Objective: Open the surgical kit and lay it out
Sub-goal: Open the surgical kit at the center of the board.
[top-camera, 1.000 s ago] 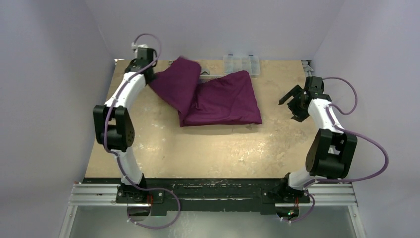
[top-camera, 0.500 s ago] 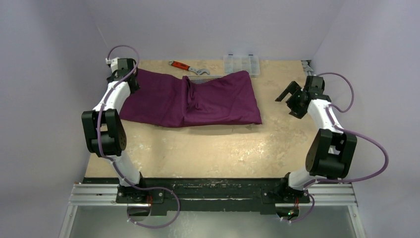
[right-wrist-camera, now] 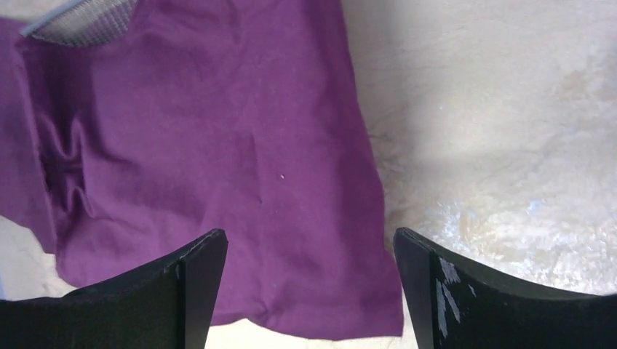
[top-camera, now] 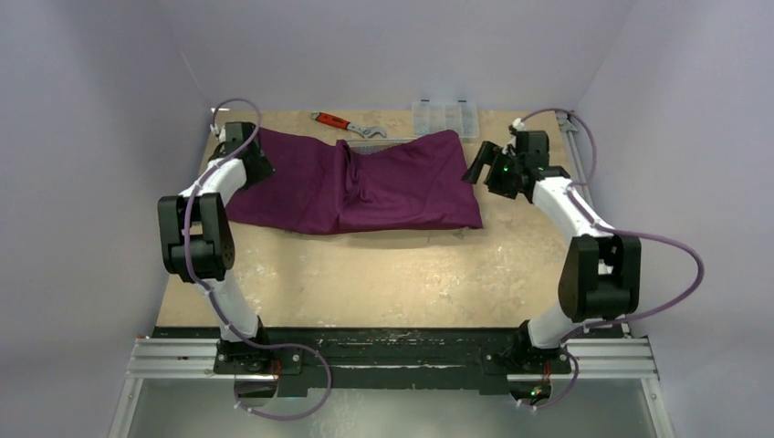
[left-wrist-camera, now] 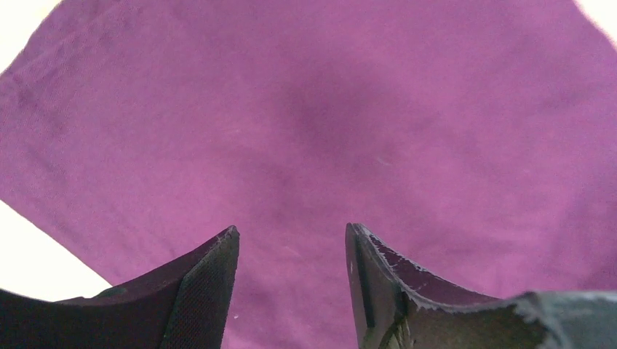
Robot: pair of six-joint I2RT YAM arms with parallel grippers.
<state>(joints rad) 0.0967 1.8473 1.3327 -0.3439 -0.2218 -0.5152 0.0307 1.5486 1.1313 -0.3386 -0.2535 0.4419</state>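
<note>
Red-handled wrench (top-camera: 347, 125), clear compartment box (top-camera: 444, 117) set at far table (top-camera: 383, 274) edge, behind purple cloth (top-camera: 383, 187). Cloth spread mid-table; mesh tray (right-wrist-camera: 80, 18) corner exposed. Left gripper (left-wrist-camera: 291, 240) half-parted over cloth's left end, nothing held. Right gripper (right-wrist-camera: 309, 243) spread wide above cloth's right edge, empty.

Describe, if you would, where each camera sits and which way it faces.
Top external: above and behind the bases, looking down on the table; the left arm and right arm show whole, with the purple cloth, wrench and compartment box.
Left wrist: on the left arm, looking past the open left gripper at cloth and bits of bare table.
Right wrist: on the right arm, looking past the open right gripper at the cloth's edge, bare table and a mesh tray corner.
Shared: all three see the cloth.
</note>
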